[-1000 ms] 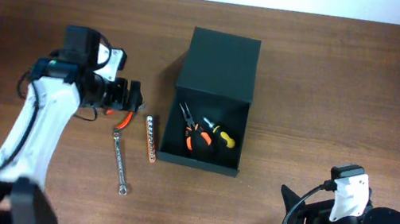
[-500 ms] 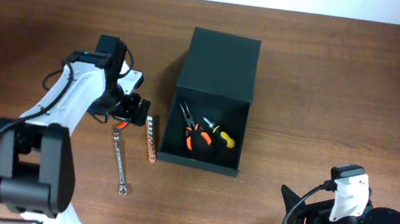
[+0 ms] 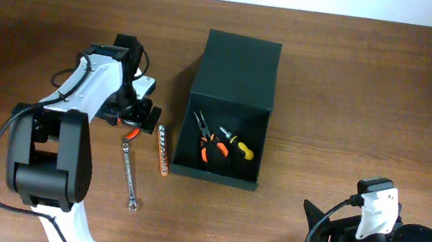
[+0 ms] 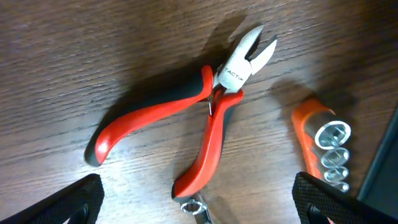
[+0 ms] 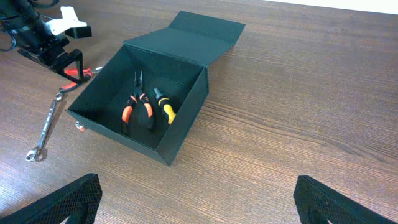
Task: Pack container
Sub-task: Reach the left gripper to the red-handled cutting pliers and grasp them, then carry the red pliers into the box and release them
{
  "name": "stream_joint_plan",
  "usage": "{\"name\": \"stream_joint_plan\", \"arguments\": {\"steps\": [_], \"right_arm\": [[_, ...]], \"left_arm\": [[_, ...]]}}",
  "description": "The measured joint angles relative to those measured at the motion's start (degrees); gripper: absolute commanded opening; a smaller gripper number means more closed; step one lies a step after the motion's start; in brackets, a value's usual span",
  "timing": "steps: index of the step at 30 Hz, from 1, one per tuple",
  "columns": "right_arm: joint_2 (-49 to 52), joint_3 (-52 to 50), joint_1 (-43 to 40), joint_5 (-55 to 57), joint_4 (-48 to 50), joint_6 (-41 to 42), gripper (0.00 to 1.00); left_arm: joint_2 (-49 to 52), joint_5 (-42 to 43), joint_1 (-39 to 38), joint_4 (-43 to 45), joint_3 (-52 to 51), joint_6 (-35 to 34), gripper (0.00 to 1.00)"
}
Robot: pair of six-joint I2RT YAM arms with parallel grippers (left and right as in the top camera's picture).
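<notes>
Orange-handled pliers (image 3: 209,144) and a yellow-handled screwdriver (image 3: 238,146) are held in the open container (image 3: 240,68). Just beside it, the left gripper (image 3: 144,117) is spread wide above red cutters (image 4: 186,118).

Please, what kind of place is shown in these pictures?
Probably a robotics lab or test bench: the left arm and right arm stand at a wooden table, with red-handled cutters and a wrench beside a dark green container.
</notes>
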Motion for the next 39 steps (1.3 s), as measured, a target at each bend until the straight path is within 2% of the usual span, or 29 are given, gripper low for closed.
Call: {"name": "stream_joint_plan", "arguments": {"steps": [14, 18, 27, 31, 35, 39], "right_arm": [[0.0, 0.0, 0.0, 0.0, 0.0, -0.07, 0.99], [-0.02, 0.0, 0.0, 0.0, 0.0, -0.02, 0.99], [0.0, 0.0, 0.0, 0.0, 0.0, -0.02, 0.99], [0.0, 0.0, 0.0, 0.0, 0.0, -0.04, 0.99], [0.0, 0.0, 0.0, 0.0, 0.0, -0.02, 0.99], [0.0, 0.0, 0.0, 0.0, 0.0, 0.02, 0.99]], "left_arm": [[2.82, -0.26, 0.0, 1.79, 0.02, 0.15, 0.94], [4.13, -0.72, -0.02, 1.64, 0.2, 0.13, 0.9], [4.81, -1.77, 0.0, 1.75, 1.05, 0.2, 0.44], [4.81, -1.73, 0.0, 1.81, 1.05, 0.22, 0.28], [4.81, -0.92, 0.0, 2.99, 1.05, 0.2, 0.19], [4.81, 1.36, 0.0, 5.01, 1.11, 0.15, 0.17]]}}
